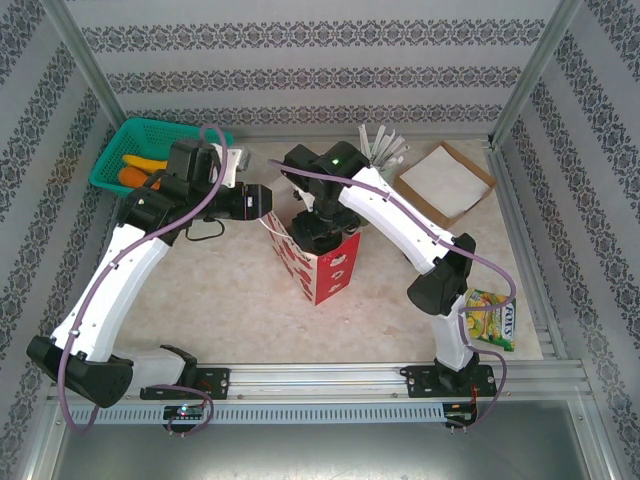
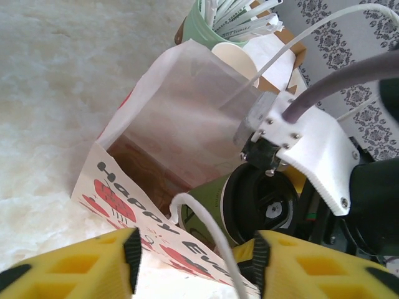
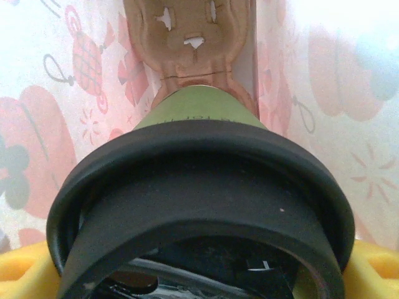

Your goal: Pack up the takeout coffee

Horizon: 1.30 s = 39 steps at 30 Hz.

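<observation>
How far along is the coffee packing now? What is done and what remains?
Done: the lidded green cup is inside the open paper bag. In hand: the right fingers grip the cup, while the left fingers stand open around the bag's white handle. Left: release the cup and draw the right arm out of the bag.

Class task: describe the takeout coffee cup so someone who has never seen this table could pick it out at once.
Find the red-and-white paper bag at the table's centre. In its open mouth, between the right gripper's yellow fingers, is the coffee cup. It alone is olive green with a black lid; the cream-lined cup and the stirrer cup behind the bag are open.
</observation>
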Each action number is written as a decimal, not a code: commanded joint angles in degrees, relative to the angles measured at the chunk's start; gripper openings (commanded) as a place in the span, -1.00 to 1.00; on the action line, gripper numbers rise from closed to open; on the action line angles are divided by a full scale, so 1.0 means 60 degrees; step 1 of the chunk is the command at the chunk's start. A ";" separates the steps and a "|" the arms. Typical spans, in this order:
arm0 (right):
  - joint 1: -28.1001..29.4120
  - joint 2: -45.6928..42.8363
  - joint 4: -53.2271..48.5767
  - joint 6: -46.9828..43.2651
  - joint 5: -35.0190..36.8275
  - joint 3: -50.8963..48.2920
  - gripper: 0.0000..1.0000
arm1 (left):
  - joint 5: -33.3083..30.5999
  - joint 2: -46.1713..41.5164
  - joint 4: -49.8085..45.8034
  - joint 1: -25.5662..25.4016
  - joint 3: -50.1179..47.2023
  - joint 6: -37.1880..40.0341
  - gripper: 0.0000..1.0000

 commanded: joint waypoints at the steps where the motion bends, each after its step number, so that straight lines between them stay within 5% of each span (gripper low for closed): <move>1: 0.0122 -0.0221 -0.1717 -0.0190 0.0023 -0.0099 -0.20 | 0.0516 -0.0233 0.0341 0.0409 0.0255 0.0073 0.13; 12: 0.0149 -0.0386 -0.1630 -0.0521 0.0249 -0.0231 -0.20 | -0.0026 0.0414 0.0187 0.0595 0.1139 0.0526 0.36; 20: 0.0149 -0.0413 -0.1406 -0.0570 0.0305 -0.0249 -0.20 | -0.0115 0.1921 -0.0413 0.0608 0.2435 0.2516 0.49; 39: 0.0164 -0.0573 -0.1130 -0.0386 0.0319 -0.0290 -0.21 | 0.0976 0.4230 -0.2083 0.0595 0.3554 0.6256 0.42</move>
